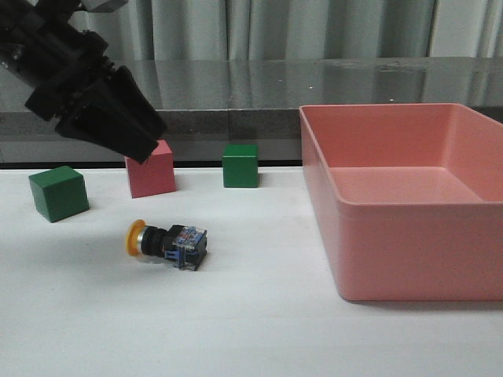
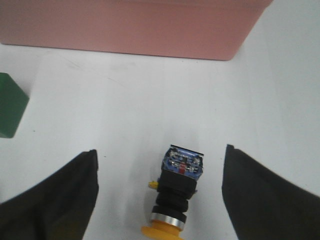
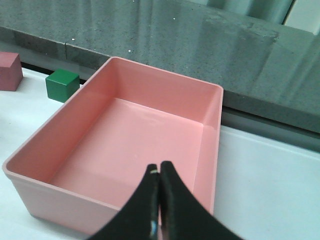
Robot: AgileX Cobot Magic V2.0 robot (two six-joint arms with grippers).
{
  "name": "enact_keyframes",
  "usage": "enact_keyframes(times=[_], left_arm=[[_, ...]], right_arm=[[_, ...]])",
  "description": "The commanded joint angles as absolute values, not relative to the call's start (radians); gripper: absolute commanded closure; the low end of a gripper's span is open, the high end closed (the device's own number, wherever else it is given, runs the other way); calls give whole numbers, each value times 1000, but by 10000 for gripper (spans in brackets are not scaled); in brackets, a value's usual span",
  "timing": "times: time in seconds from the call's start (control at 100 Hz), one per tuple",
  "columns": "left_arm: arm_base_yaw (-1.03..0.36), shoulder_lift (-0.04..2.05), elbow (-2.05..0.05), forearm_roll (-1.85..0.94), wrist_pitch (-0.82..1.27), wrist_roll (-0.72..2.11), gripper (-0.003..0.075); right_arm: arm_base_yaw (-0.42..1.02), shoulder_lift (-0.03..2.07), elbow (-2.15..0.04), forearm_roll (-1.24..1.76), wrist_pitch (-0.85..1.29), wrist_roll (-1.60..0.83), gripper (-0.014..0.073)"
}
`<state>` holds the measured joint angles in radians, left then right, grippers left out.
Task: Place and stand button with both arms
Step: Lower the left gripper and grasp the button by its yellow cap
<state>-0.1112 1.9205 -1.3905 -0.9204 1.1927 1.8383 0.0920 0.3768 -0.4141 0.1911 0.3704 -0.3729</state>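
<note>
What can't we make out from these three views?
- Front view: the right arm is out of frame; the left gripper hides part of the pink cube.
- Left wrist view: the button has its yellow cap cut off by the frame edge; the markings on its base are too small to read.
- Right wrist view: the right gripper hides part of the pink bin wall; the button is not in frame.

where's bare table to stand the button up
Bare white table runs in front of the button, lying on its side, and between it and the pink bin. Behind it is crowded: two green cubes, the pink cube and the open left gripper.
</note>
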Motion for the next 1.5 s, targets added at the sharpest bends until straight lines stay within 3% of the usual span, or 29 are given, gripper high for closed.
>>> enact_keyframes(times=[0.0, 0.43, 1.12, 1.24, 1.44, 1.49], left_arm=[[-105, 1869, -1372, -965, 1219, 1871, 241], [-105, 1874, -1229, -1029, 1002, 2030, 235], [-105, 2039, -1220, -1063, 1013, 2104, 246], [-105, 2054, -1220, -1039, 1013, 2104, 370], [-105, 2054, -1220, -1019, 1065, 2137, 728], [-105, 2051, -1220, -1018, 1081, 2138, 740]], right_arm=[[85, 383, -434, 201, 298, -370, 655], [85, 383, -433, 201, 298, -370, 655], [85, 383, -433, 201, 298, -370, 655], [85, 383, -433, 201, 298, -370, 655], [85, 383, -433, 201, 298, -370, 655], [85, 383, -433, 201, 298, -370, 655]])
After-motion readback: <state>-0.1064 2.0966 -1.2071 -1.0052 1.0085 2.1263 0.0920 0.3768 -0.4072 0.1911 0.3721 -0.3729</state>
